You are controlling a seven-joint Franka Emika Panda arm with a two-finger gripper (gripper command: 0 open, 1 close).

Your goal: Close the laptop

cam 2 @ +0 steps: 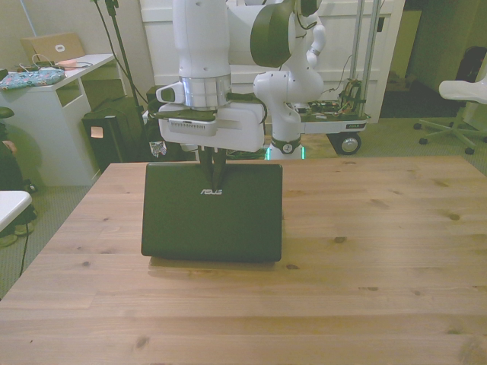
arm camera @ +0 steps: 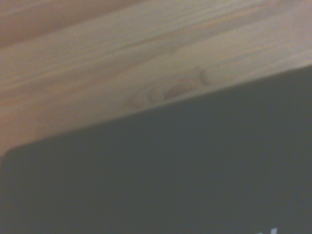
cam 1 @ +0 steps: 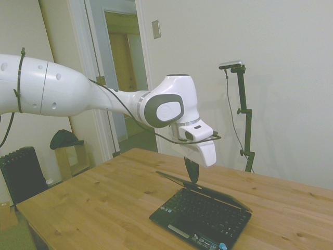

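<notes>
Laptop (cam 2: 211, 217) lid under hand (cam 2: 212, 176).

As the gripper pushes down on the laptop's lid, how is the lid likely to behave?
The laptop lid looks thin and rigid, so it probably pivots at the hinge rather than bending. Already tilted low over the keyboard, it may drop shut. Its smooth back could let the gripper slide. The base lies flat on the table, so tipping seems unlikely.

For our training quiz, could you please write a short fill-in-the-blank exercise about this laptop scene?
1. The laptop sits on a ____ table.
2. In the side view, its lid is lowered most of the way but not yet ____.
3. The gripper presses on the laptop's ____.

Missing words: wooden; shut; lid
</notes>
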